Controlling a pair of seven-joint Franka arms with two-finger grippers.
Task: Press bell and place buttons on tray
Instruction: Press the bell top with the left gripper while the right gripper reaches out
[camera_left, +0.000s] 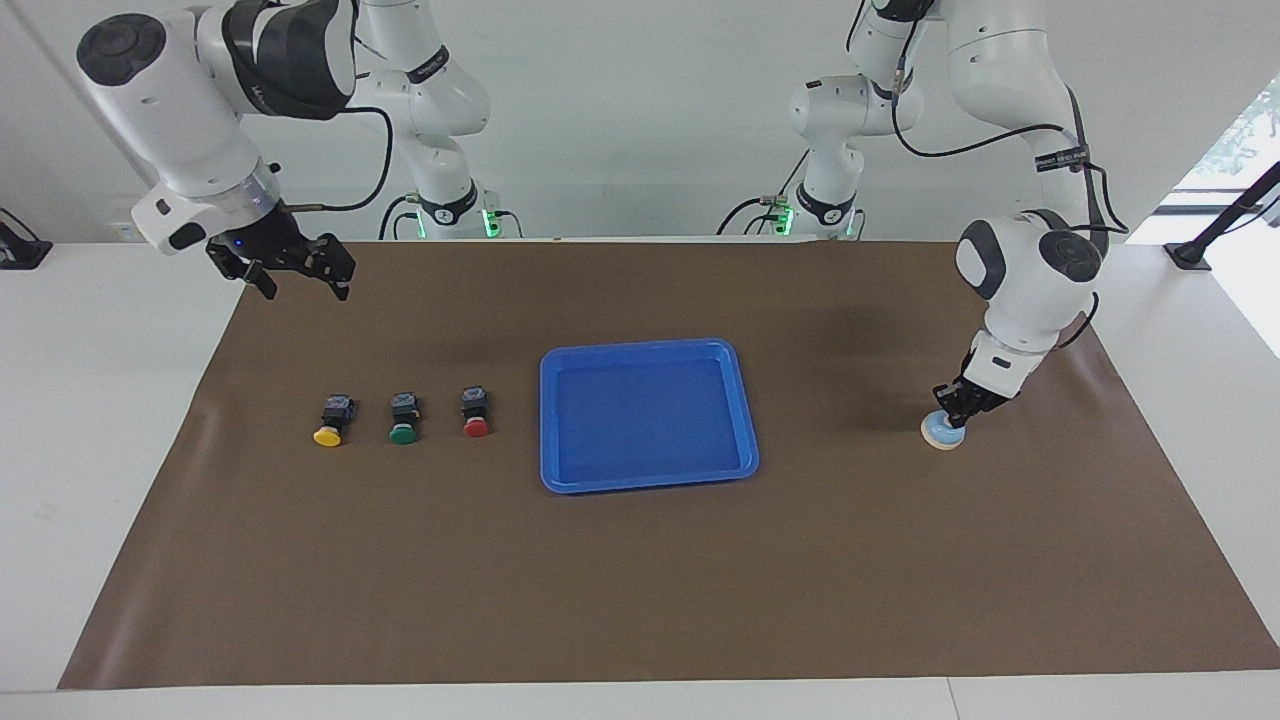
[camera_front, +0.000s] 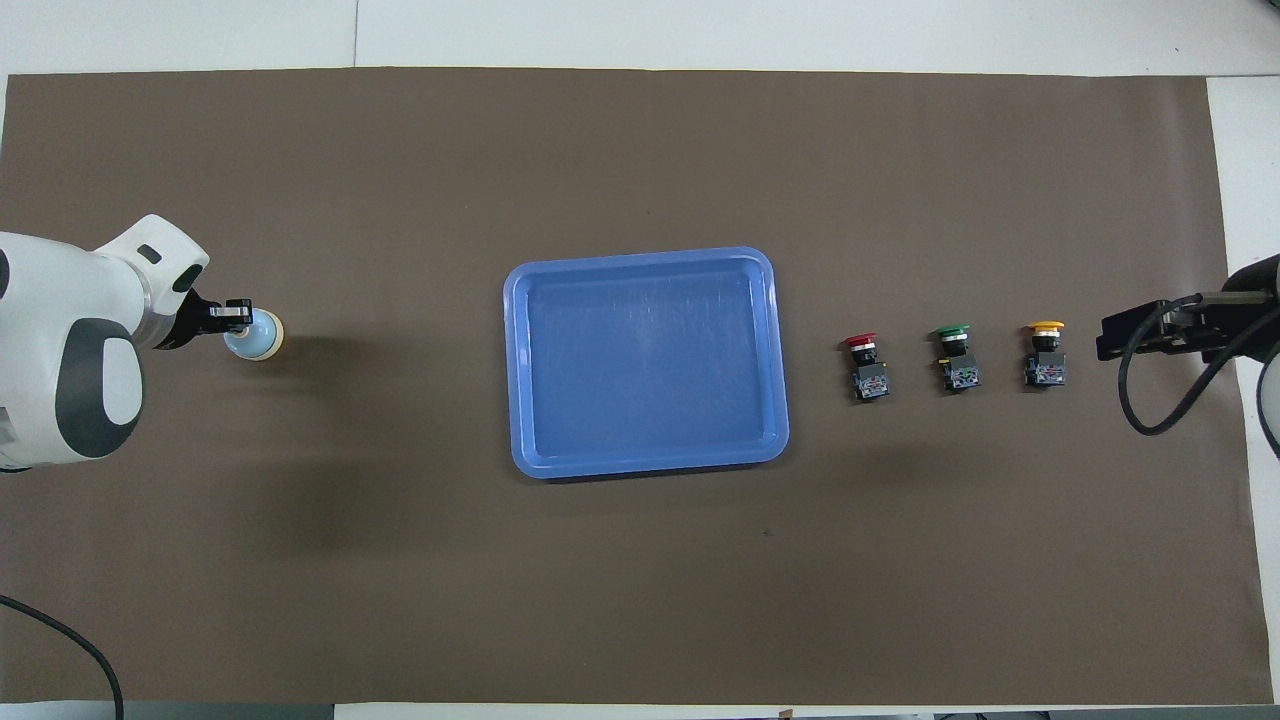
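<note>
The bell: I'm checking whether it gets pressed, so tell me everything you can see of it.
The bell is a small round light-blue dome on a cream base rim, glossy like plastic or enamel. It stands upright on the brown mat, at the left arm's end of the table, apart from the tray. The shut left gripper is down on its top, covering the knob.

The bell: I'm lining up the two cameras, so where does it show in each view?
Facing view: the bell sits at the picture's right, under the shut left gripper.
Overhead view: the bell sits in the picture's left part.
Shared landmark: the tray in the middle.
</note>
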